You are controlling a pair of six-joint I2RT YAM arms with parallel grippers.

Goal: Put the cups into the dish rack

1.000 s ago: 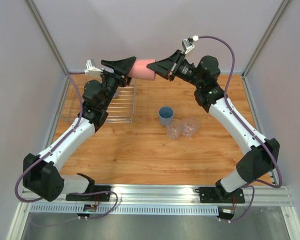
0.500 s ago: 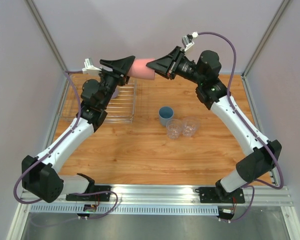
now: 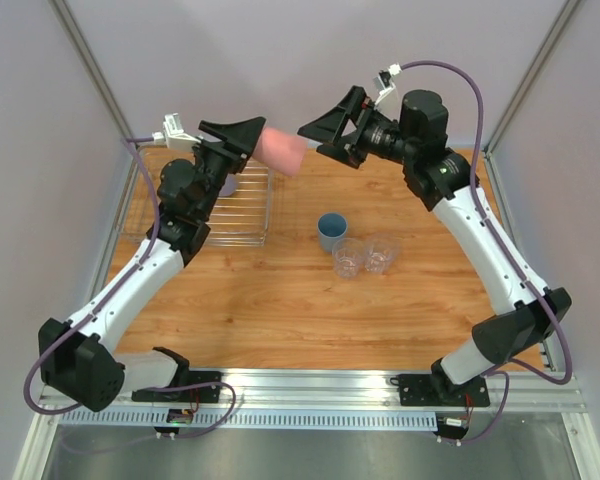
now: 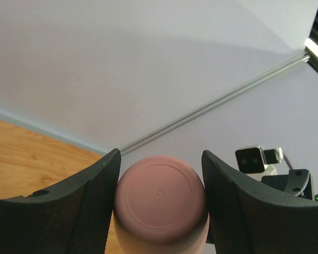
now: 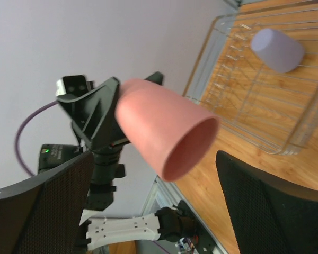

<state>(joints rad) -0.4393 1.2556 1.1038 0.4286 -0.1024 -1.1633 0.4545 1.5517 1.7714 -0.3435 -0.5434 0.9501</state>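
The left gripper [image 3: 252,138] was raised above the far part of the wooden table [image 3: 280,310], its jaws clenched on the closed base of the pink opaque plastic cup [image 3: 282,152]. The cup lay roughly level in the air, with its open mouth turned toward the right gripper [image 3: 320,135]. The left wrist view showed only the round base of the cup [image 4: 160,198] pressed between both fingers [image 4: 93,203]. It did not show the mouth. The right wrist view supplied the opposite end. The open rim of the cup [image 5: 167,132] faced the camera, and the right jaws were released, spread wide to either side and clear of the cup. This view also showed the metal wire dish rack [image 5: 265,108] on the table beneath, with the lavender plastic cup [image 5: 278,48] resting on its wires. In the top view the left arm hid most of that cup. Only the top view showed the rest of the load. The blue plastic cup [image 3: 331,232] stood upright on the table right of the rack [image 3: 242,210], and the two clear faceted tumblers [image 3: 365,255] stood side by side just beside it on the near side.
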